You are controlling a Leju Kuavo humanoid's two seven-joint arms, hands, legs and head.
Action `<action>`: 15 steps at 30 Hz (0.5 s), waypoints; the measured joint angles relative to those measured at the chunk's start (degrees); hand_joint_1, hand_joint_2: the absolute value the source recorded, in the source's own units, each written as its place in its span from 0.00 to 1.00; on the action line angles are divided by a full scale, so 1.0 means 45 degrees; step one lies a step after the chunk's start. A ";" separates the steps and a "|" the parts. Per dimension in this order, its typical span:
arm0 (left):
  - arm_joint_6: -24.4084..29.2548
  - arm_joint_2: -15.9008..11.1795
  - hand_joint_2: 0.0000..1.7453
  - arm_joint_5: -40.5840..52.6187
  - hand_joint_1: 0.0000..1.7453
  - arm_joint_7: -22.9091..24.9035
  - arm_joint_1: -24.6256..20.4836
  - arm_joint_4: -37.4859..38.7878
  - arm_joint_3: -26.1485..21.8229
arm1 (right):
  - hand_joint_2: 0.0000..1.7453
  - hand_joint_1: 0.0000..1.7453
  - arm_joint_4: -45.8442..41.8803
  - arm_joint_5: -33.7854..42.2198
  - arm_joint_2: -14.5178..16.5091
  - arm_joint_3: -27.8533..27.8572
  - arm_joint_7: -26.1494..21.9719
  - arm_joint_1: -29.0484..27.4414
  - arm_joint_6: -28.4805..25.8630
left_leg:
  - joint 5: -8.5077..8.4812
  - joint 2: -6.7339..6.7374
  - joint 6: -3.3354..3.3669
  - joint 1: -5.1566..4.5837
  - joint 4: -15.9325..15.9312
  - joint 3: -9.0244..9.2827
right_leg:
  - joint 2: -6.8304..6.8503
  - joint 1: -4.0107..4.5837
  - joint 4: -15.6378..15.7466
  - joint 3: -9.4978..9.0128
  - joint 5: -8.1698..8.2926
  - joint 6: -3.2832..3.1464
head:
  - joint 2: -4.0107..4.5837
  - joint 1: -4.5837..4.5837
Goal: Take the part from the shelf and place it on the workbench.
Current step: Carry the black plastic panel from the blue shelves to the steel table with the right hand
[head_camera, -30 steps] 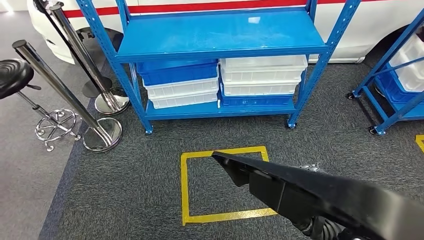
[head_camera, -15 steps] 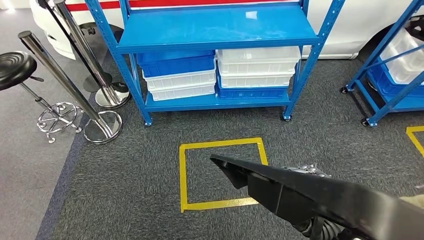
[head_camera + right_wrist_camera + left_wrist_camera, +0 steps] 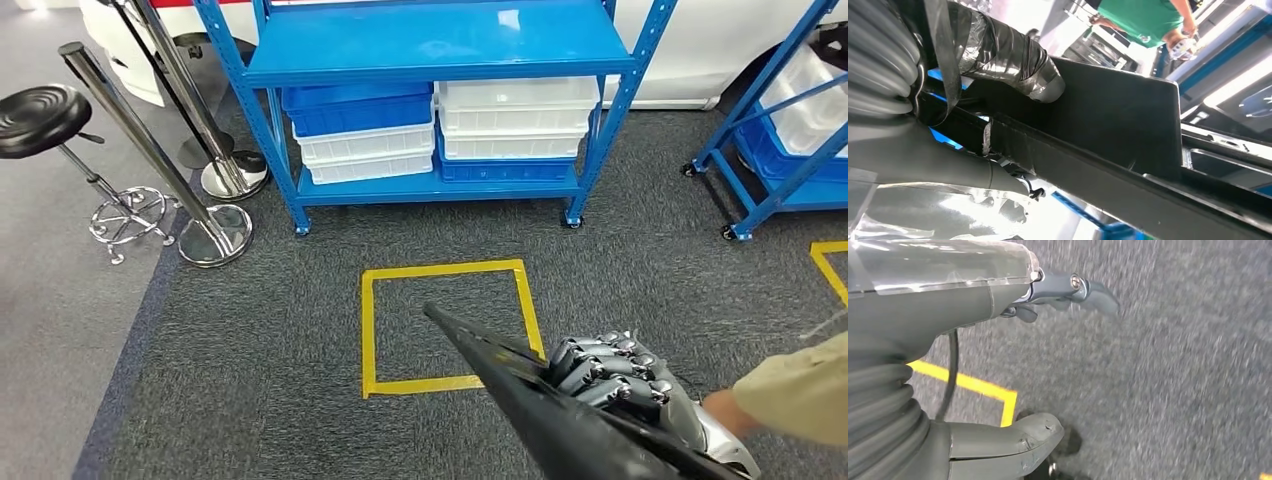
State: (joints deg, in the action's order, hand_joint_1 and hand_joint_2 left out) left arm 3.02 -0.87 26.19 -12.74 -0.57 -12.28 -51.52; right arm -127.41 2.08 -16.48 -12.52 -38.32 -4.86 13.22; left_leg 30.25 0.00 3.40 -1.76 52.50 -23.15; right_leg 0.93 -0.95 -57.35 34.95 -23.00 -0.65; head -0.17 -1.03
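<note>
The right hand point(image 3: 618, 388) clamps the long black plastic part point(image 3: 540, 405), carrying it clear of the blue metal shelf point(image 3: 440, 50); the left hand point(image 3: 1058, 295) hangs spread.

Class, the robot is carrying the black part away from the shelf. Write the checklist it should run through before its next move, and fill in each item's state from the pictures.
1. Right hand grips the black part: ok; fingers wrap its edge in the head view.
2. Left hand holds nothing: ok; it hangs over the carpet.
3. Part is off the blue shelf: ok; the top deck is bare.
4. Workbench located: cannot tell; none is seen.
5. Nobody close to the arm: not ok; a person's shorts and bare leg are beside the right hand.
6. Part's pointed tip free of obstacles: ok; it hangs above the yellow square.
</note>
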 joint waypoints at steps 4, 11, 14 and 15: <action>0.0047 0.0043 1.00 0.0078 0.00 0.0035 0.0007 0.0000 -0.0042 | 1.00 1.00 -0.0196 -0.0144 0.0007 -0.0035 -0.0118 -0.0080 -0.0075 | -0.0790 0.0126 0.0087 0.0082 -0.0408 -0.0383 | -0.0106 0.0027 -0.1008 0.0497 -0.1208 0.0168 | 0.0000 0.0008; 0.0053 0.0180 1.00 0.0206 0.00 0.0074 0.0013 -0.0001 -0.0073 | 1.00 1.00 -0.0264 -0.0277 0.0022 -0.0117 -0.0261 -0.0169 -0.0480 | -0.1289 0.0166 -0.0076 0.0082 0.0441 -0.1876 | -0.0147 -0.0058 -0.1937 -0.0673 -0.1438 0.0420 | 0.0000 0.0011; 0.0087 0.0189 1.00 0.0222 0.00 0.0047 0.0017 -0.0001 -0.0089 | 1.00 1.00 -0.0371 -0.0292 0.0028 -0.0118 -0.0322 -0.0208 -0.0567 | -0.1454 0.0133 -0.0243 0.0052 0.0574 -0.2043 | -0.0197 -0.0034 0.0188 -0.2057 -0.1695 0.0264 | 0.0000 0.0007; 0.0102 0.0191 1.00 0.0222 0.00 0.0041 0.0020 0.0000 -0.0100 | 1.00 1.00 -0.0401 -0.0294 0.0027 -0.0119 -0.0334 -0.0231 -0.0563 | -0.1520 0.0124 -0.0301 0.0057 0.0602 -0.2082 | -0.0214 -0.0015 0.0388 -0.2098 -0.1734 0.0149 | 0.0000 0.0006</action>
State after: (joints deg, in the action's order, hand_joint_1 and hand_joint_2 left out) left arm 3.48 -0.02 27.19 -12.56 -0.48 -12.28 -51.97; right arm -129.21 0.75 -16.36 -13.06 -39.82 -5.90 10.68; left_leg 23.41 0.56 2.05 -1.50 55.21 -32.52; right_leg -0.03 -1.02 -55.60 25.51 -30.80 0.02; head -0.17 -1.01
